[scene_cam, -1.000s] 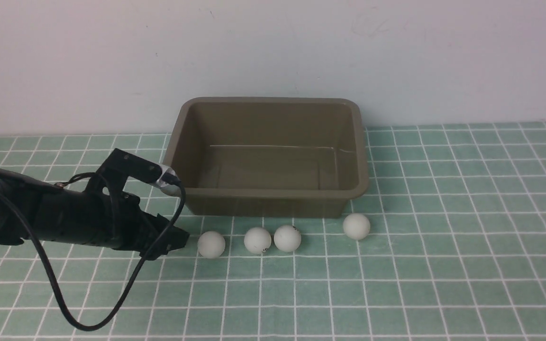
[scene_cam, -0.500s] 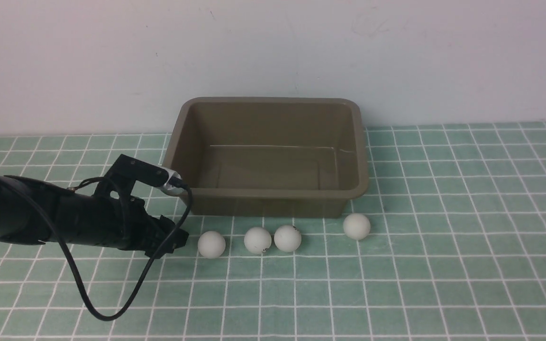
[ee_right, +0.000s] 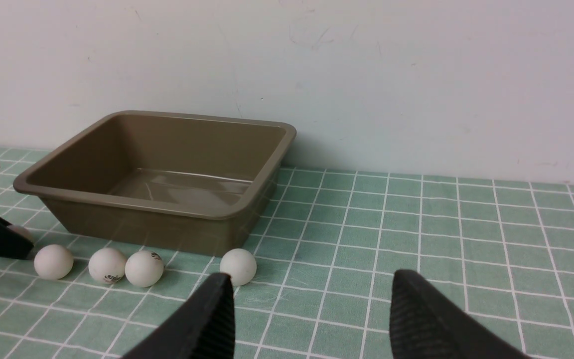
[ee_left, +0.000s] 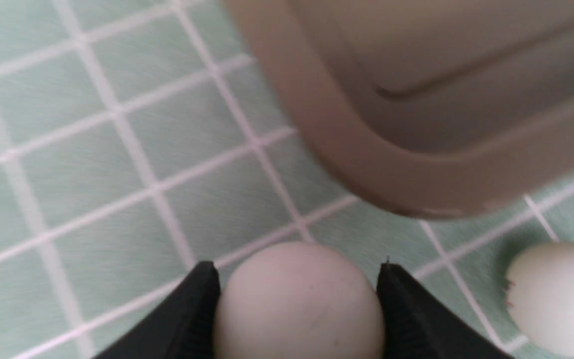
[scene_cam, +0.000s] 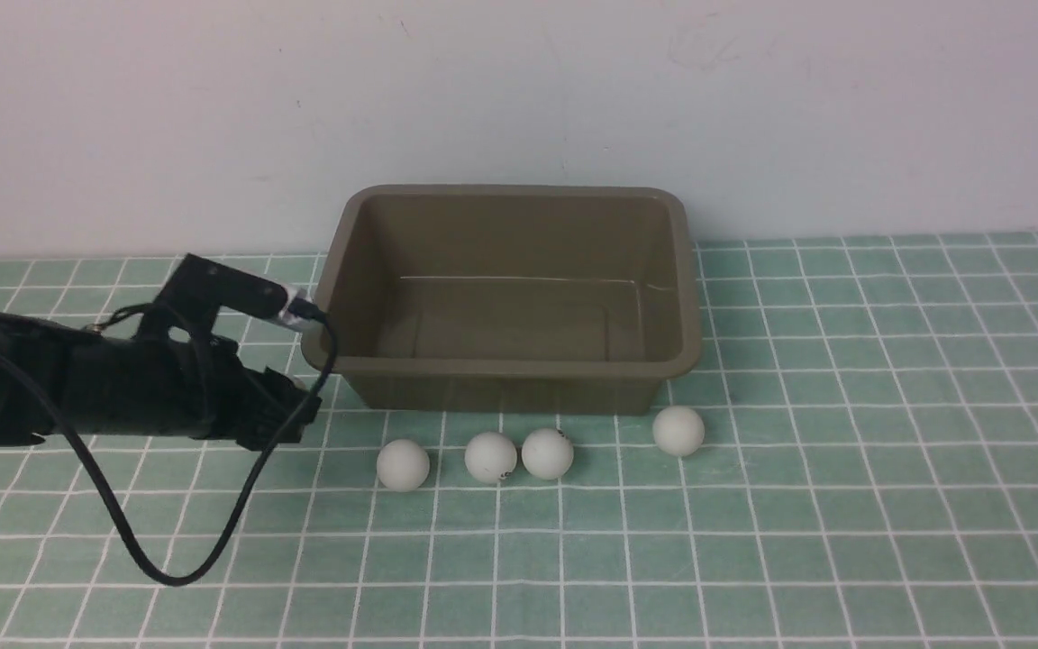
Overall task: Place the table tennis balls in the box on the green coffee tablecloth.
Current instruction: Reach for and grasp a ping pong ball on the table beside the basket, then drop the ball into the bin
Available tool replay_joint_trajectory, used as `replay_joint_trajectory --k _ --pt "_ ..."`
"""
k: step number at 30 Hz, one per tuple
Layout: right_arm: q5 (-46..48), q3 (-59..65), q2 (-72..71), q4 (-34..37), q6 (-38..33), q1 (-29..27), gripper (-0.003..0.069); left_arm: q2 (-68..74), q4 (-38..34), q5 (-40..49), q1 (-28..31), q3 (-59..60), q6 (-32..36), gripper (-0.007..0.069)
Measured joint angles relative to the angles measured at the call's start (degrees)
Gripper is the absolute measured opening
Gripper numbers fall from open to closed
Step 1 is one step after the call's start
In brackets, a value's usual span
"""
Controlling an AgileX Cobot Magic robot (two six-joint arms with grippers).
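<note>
Plain off-white wall [scene_cam: 519, 90] at back, few faint scuffs. Mint-green tablecloth w/ thin white grid [scene_cam: 843, 505] covers everything in front of it. Rectangular olive-brown plastic box [scene_cam: 501, 367] sits on cloth close to wall, empty, floor glossy.

Black left arm [scene_cam: 77, 392] comes in low from the left, tip just beside box's near-left corner. Black cable [scene_cam: 122, 532] loops from it down toward the cloth.

Right pincer [ee_right: 312, 277] seen only in its own wrist view: fingers spread wide, nothing btwn, looking across cloth at box.

Front view hides the left grip. Left wrist view gives it: left pincer [ee_left: 297, 267] pinching one matte white table tennis ball [ee_left: 299, 304], black fingers touching both sides, box corner just beyond. Lifted off cloth or not: can't tell.

Four more white balls [scene_cam: 403, 465] [scene_cam: 490, 457] [scene_cam: 547, 453] [scene_cam: 678, 430] lie on cloth in a loose row along box's near side, all outside it. Middle two are just beside each other w/ small dark print. Rightmost sits apart, by near-right corner.
</note>
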Motion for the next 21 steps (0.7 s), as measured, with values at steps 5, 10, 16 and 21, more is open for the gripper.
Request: replay_joint_trajectory --k 5,10,16,21 --pt "0.0 0.0 0.0 0.0 0.0 0.0 0.0388 -5.1 2.8 1.0 3.9 0.1 -8.8 0.0352" --pt "0.0 0.0 0.0 0.0 0.0 0.0 0.0388 -7.0 3.6 7.8 4.5 -0.7 -10.1 0.0352" --pt "-0.1 0.0 0.0 -0.5 0.0 0.0 0.0388 -5.8 1.8 17.8 3.2 -6.1 -4.1 0.0352" --pt "-0.1 0.0 0.0 -0.6 0.0 0.0 0.0388 -0.4 1.3 17.5 0.3 -13.2 -3.6 0.0352"
